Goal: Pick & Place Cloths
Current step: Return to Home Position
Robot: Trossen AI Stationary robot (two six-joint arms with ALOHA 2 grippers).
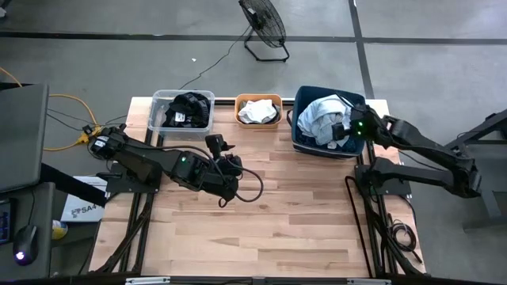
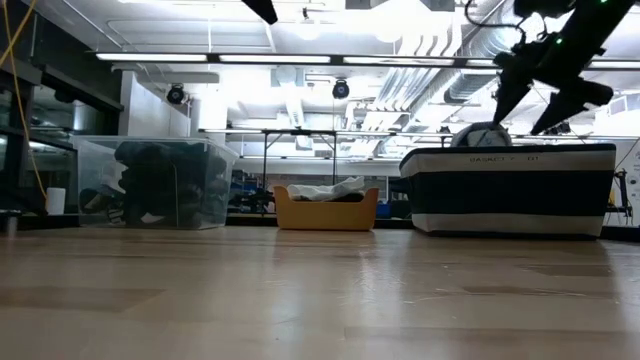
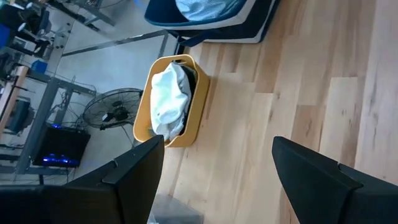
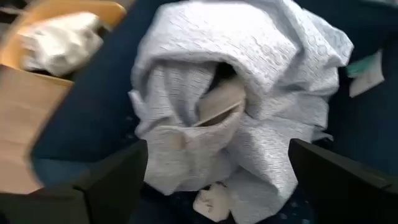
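Although the right gripper (image 1: 342, 131) hangs empty, fingers spread, just above the dark blue plastic bin (image 2: 510, 195), the crumpled pale-blue patterned shirt (image 4: 249, 93) is heaped inside it close under the fingertips; a low or sideways pull-away could hook a fold and drag it over the rim; a straight lift first looks safer; the left gripper (image 3: 217, 168), also spread and empty, waits over the wooden table (image 1: 301, 222), facing the small orange plastic bin (image 1: 257, 99) with its white cloth (image 1: 255, 112); black cloths (image 1: 188, 107) lie in the clear plastic bin (image 2: 95, 185).
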